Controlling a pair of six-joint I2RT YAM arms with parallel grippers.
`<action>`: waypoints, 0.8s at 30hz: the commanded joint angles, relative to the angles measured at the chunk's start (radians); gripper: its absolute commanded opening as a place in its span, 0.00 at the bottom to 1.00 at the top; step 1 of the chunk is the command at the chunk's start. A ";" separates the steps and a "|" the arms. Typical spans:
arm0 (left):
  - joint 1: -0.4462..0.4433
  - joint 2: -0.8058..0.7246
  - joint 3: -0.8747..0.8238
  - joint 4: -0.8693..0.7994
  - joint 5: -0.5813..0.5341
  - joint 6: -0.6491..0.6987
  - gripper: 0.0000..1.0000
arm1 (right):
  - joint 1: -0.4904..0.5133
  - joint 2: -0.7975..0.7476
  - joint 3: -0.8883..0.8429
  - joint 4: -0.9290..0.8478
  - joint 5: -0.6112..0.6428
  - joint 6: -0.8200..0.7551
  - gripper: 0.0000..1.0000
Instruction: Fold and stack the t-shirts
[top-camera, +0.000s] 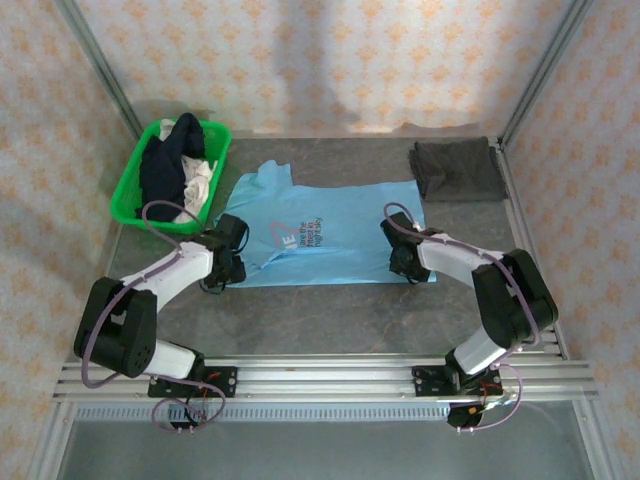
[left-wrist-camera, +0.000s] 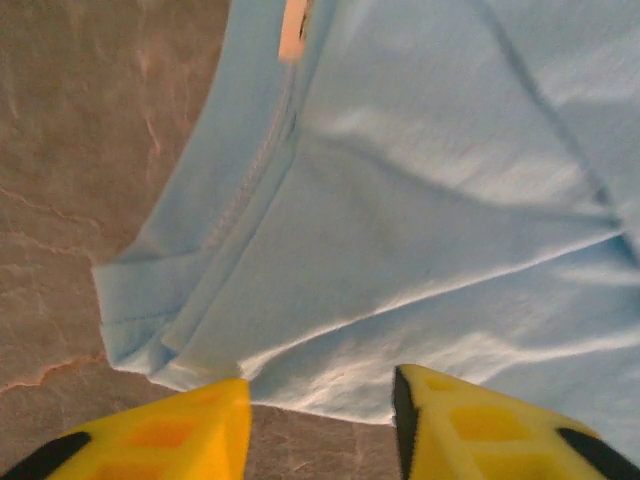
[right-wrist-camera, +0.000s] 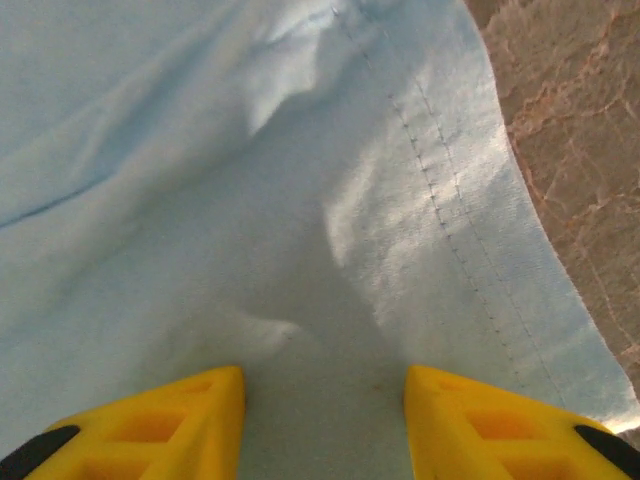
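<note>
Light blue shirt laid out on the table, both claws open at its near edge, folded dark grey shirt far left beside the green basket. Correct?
No: the top external view shows the folded dark grey shirt at the far right corner, away from the green basket at far left. The rest holds: light blue shirt laid out, left claw and right claw open at its near edge.

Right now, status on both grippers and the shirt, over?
Left gripper and right gripper open, low over near edge of light blue cotton t-shirt, spread flat. Nothing gripped. Nothing in the way.
</note>
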 joint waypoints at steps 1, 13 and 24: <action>0.016 0.031 -0.013 0.081 0.009 -0.017 0.35 | -0.037 0.002 -0.019 0.005 0.012 0.035 0.43; 0.053 -0.063 -0.069 -0.026 -0.102 -0.084 0.05 | -0.046 -0.188 -0.118 -0.036 -0.108 0.045 0.45; 0.036 -0.206 0.002 -0.011 -0.038 -0.093 0.45 | -0.036 -0.236 -0.029 -0.012 -0.115 -0.005 0.46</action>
